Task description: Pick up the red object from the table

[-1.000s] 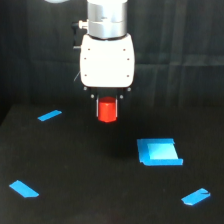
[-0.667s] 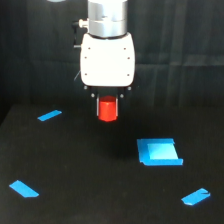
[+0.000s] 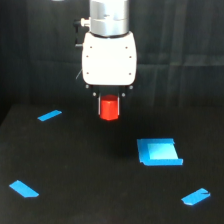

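Red object (image 3: 109,108) gripped in tool (image 3: 109,102), above table (image 3: 90,170)

A dark, near-black curtain-like backdrop (image 3: 30,50) fills the far wall, dimly lit, with faint vertical folds

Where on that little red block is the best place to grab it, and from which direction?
By its upper sides, from straight above. The red object is a small faceted block, narrower than the gripper, so two opposite faces fit between the fingers. That looks like what is happening here: the block hangs under the gripper with its top tucked between the fingers, apparently clear of the table.
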